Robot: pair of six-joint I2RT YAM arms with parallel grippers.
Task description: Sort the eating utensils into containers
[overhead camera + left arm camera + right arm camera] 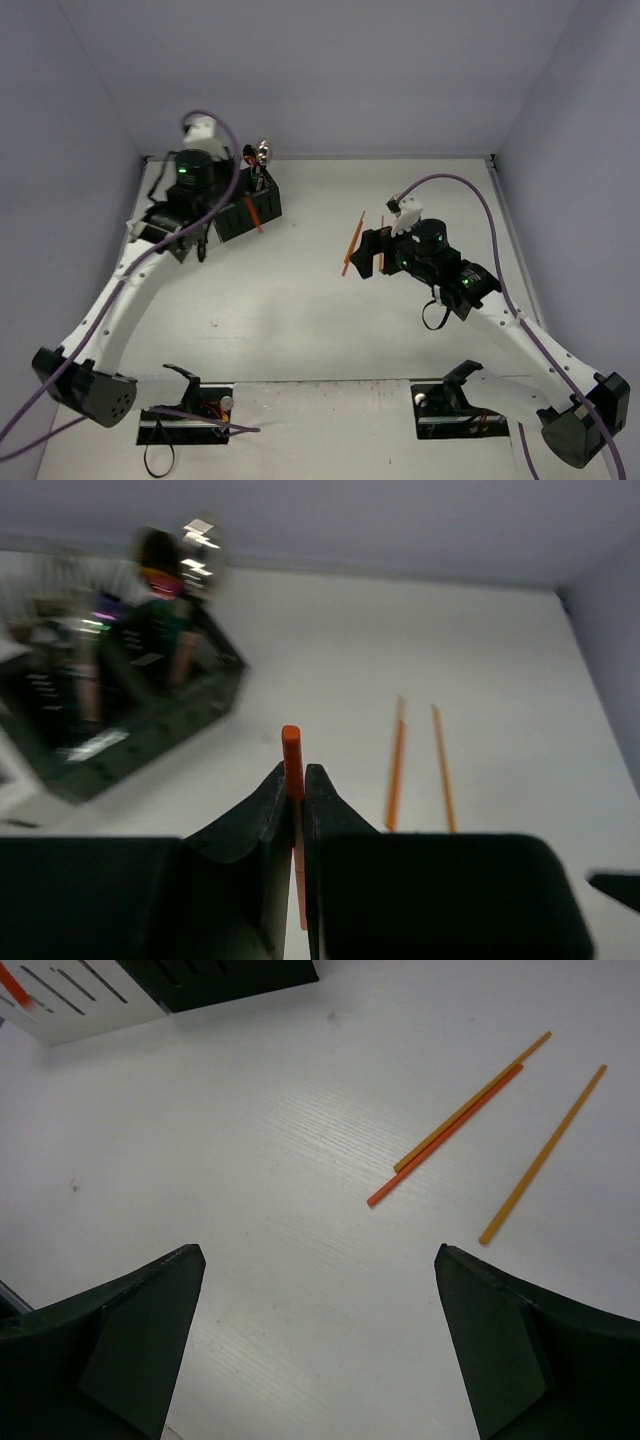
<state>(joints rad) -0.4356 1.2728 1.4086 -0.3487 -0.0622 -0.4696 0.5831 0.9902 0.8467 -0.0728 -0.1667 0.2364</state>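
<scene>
My left gripper (297, 772) is shut on an orange stick (291, 745), which stands up between the jaws. It hangs beside the black container (150, 700), which holds several utensils, among them a shiny spoon (198, 540). In the top view the gripper (250, 214) is at the black container (262, 192) at the back left. My right gripper (318, 1252) is open and empty above the table. Three orange sticks lie ahead of it: two side by side (455, 1120) and one apart (545, 1155). In the top view they lie by the right gripper (365, 252), two of them to its left (350, 246).
The white container (85, 1010), slotted, shows in the right wrist view's top left corner, beside the black one (230, 970). Grey walls close off the table at the back and on both sides. Both arm bases (190, 415) stand at the near edge.
</scene>
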